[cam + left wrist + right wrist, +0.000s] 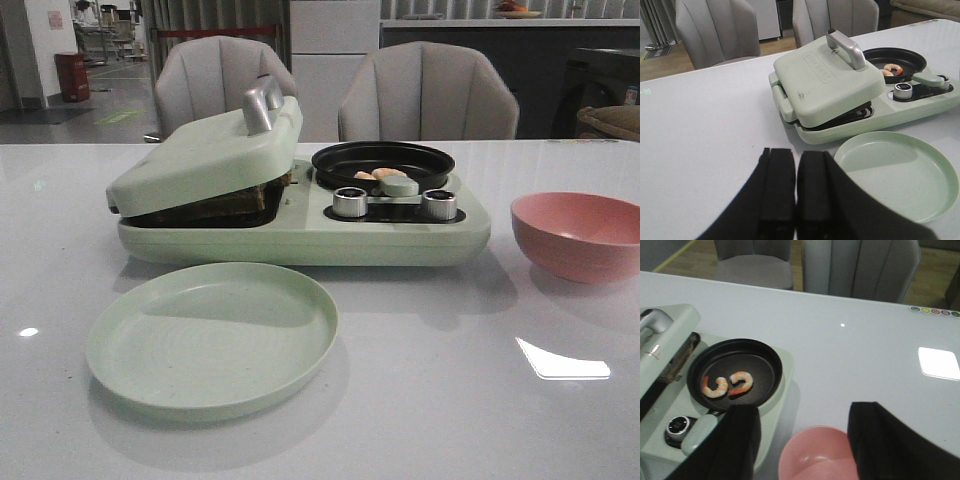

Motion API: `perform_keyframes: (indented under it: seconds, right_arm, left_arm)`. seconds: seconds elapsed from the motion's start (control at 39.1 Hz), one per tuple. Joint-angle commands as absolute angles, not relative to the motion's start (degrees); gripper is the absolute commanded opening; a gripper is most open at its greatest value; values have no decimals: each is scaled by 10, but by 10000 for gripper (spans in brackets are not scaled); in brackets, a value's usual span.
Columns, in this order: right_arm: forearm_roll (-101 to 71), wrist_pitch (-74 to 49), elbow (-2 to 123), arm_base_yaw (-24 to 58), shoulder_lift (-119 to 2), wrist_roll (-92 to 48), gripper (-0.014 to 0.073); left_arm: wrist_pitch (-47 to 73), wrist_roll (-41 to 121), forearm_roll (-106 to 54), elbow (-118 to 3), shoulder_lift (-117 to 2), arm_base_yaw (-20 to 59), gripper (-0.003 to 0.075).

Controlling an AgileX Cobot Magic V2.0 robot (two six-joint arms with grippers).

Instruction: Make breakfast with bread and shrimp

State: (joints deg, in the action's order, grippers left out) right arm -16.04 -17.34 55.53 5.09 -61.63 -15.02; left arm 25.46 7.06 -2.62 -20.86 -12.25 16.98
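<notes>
The bread (235,203) sits pressed under the sandwich-maker lid (205,155), and two shrimp (727,385) lie in the black pan (765,360). The right gripper (802,440) is wide open above the pink bowl (815,455); the left gripper (796,190) is nearly closed (empty). Probably the lid handle (847,47) should be lifted straight.

You've got two shrimp (728,385) in the black pan (735,371); right gripper (802,440) spread wide above the pink bowl (815,455).
</notes>
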Motion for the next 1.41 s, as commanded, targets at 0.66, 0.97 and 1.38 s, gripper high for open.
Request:
perform_keyframes:
  seconds: [0.66,0.97,1.38]
  right_arm:
    - [-177,0,202,140,-201,-157,495]
    - [-177,-22,143,140,-94,-157,495]
    - [-177,-22,141,140,-94,-157,143]
  left_arm:
    - [207,64,-32,-224,-127,172,114]
    - [207,64,-32,-224,-127,172,114]
    - [207,64,-32,-224,-127,172,114]
